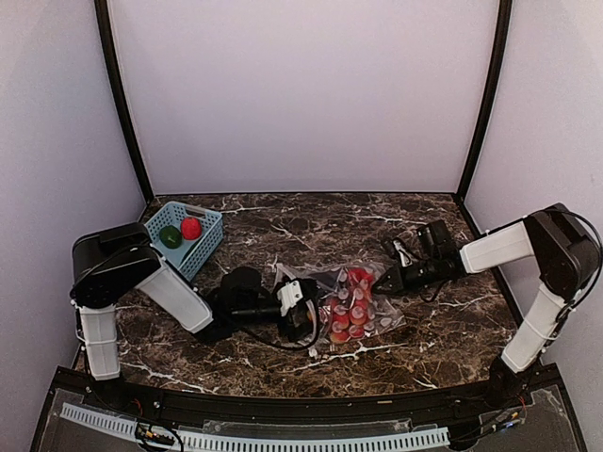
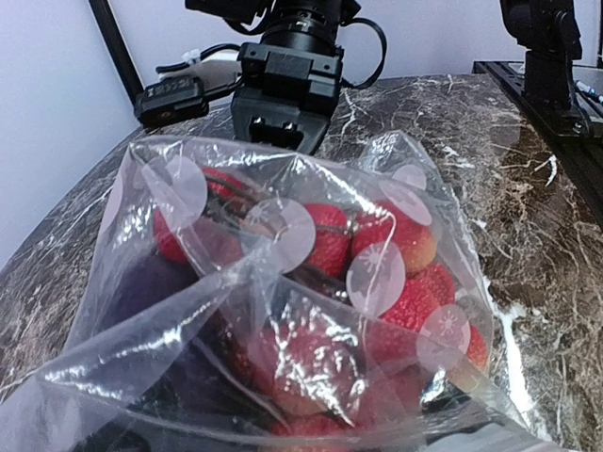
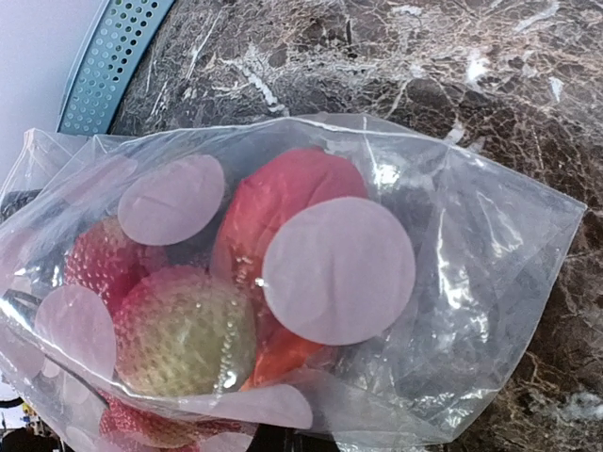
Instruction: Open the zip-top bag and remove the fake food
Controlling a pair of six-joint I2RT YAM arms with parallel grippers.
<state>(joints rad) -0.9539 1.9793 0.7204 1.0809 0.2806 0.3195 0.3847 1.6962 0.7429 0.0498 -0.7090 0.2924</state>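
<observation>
Zip-top bag [image 1: 332,294] lying flat at the middle of the marble table [image 1: 283,221], its long axis running left to right between the two arms; which end carries the zip cannot be told. Fake food [image 1: 356,315], red strawberry-like pieces, is packed inside. Print on the plastic: pale round discs. Left gripper [image 1: 306,309] spread wide at the bag's left end; right gripper [image 1: 384,281] pressed together at its right edge.

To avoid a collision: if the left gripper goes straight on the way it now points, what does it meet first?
The zip-top bag, full of fake food, lies directly ahead and very close. The right gripper would come only behind it, though depth is unclear.
</observation>
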